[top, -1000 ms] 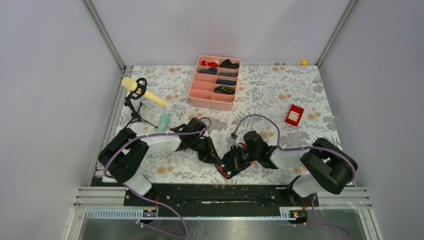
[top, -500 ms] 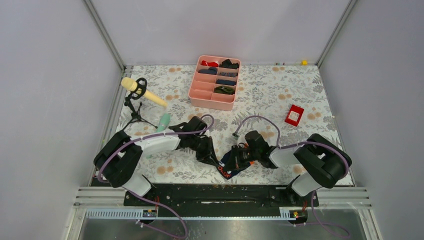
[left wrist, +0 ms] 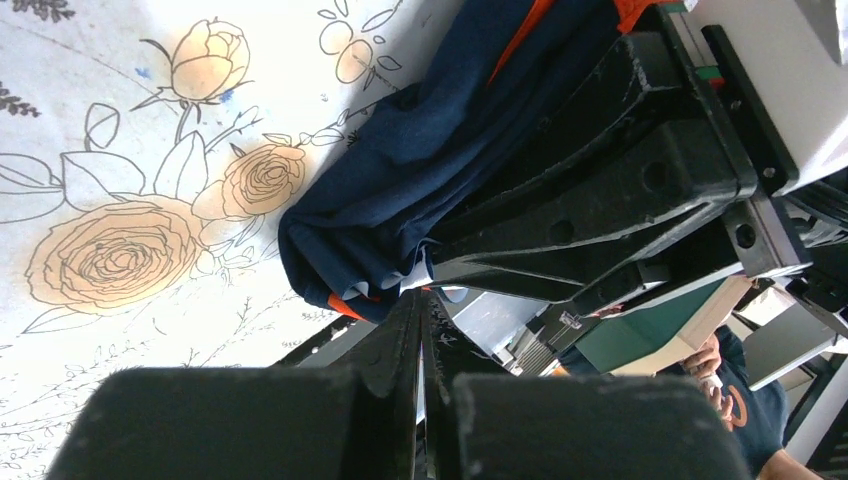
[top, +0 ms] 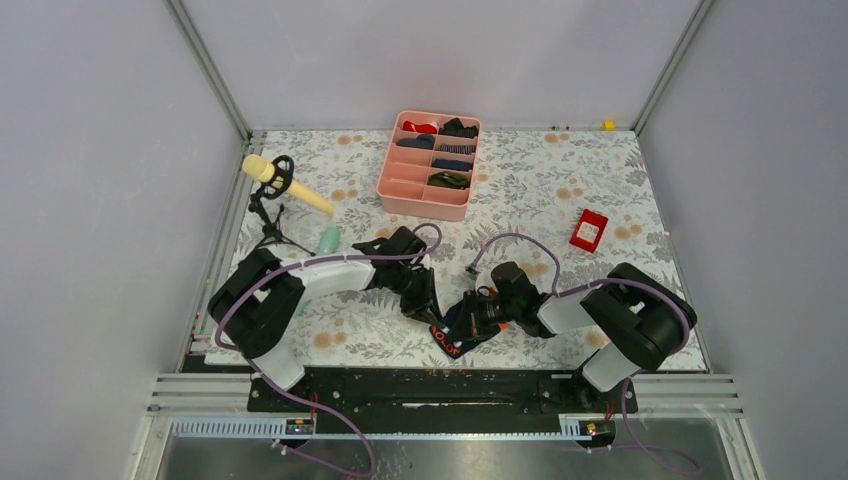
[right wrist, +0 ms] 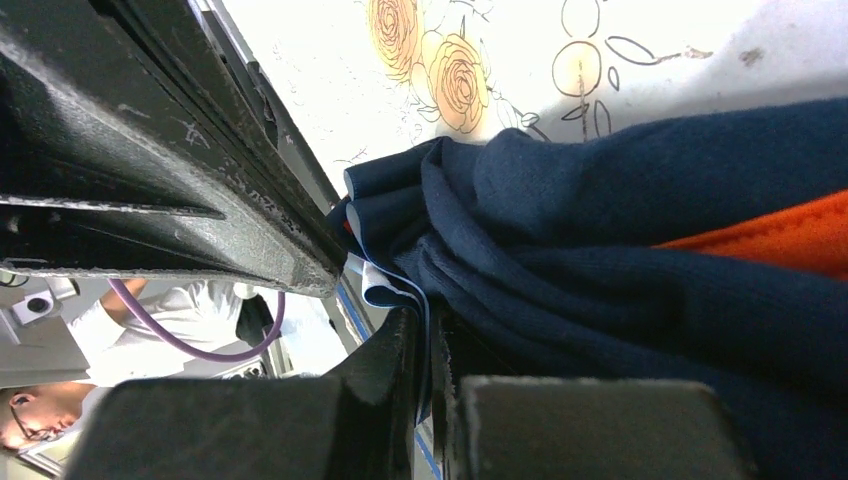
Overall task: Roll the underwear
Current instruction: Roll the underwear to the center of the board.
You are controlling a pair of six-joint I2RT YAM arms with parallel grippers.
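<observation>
Since both arms crowd it, the underwear (top: 461, 336) shows from above only as a small dark navy lump with an orange edge. It lies on the floral table (top: 560, 180) near the front edge, about midway between the two bases. Progress looks partway: the cloth is gathered into a thick bundle with layered folds, but it is not a tight, even roll. Tightening and finishing the roll are likely still left.

Left gripper (left wrist: 420, 298) has its fingers pressed together, tips at the bundle's rounded end, apparently pinching the hem there. Right gripper (right wrist: 427, 318) is also closed, with a thin pale cloth edge running into the slit between its fingers.

Top view alone gives the layout: the pink tray (top: 423, 208) holding small rolled garments is well apart at the back, and a red box (top: 589, 230) sits to the right. Wrist views alone show the pinches. Left wrist shows the folded end with an orange peek underneath. Right wrist shows stacked folds and an orange panel.
</observation>
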